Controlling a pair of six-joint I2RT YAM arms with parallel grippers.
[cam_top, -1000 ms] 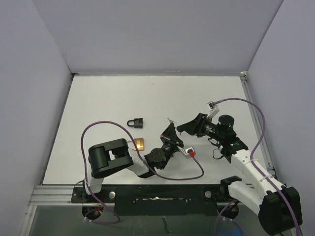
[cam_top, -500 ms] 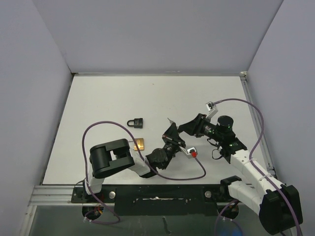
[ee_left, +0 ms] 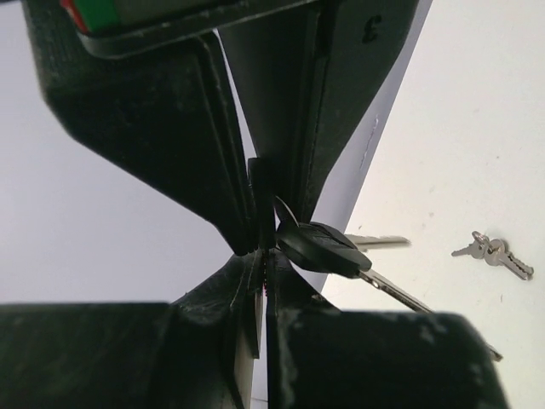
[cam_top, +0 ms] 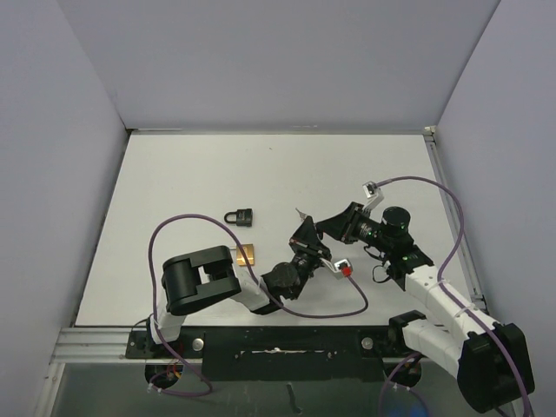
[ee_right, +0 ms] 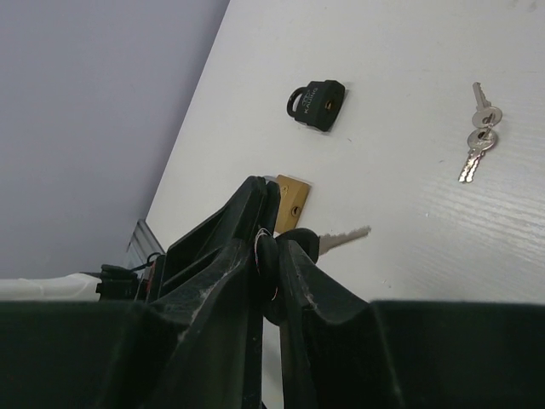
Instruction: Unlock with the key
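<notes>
- The key (ee_left: 319, 247) is held in the air above the worktop (cam_top: 191, 165), between the two arms. Its black head is at the fingertips and its blade points out to the side. A second blade shows just beside it, so it is judged to be part of a small bunch on a wire ring.
- The right hand (ee_right: 271, 264) is seen pinched down on the black head, with almost no gap left between its fingers.
- The left hand (ee_left: 260, 285) is closed tip to tip against the same bunch, apparently at the ring end. Exactly which part is clamped cannot be told.
- The key is judged to be light, stiff and slick. The thin metal blade is likely to pivot if it is gripped at the ring, so the broad black head is the part to be held, flat between the pads, with the blade left free for the keyway.
- Two locks lie on the worktop well apart from the key, a black padlock (cam_top: 241, 215) and a brass padlock (cam_top: 246, 254). Which one this key fits cannot be told.
- Either padlock is judged heavier and rigid, and is likely to slide when pushed, so its body would have to be steadied.
- A loose set of keys (ee_right: 477, 128) lies apart on the worktop.
</notes>
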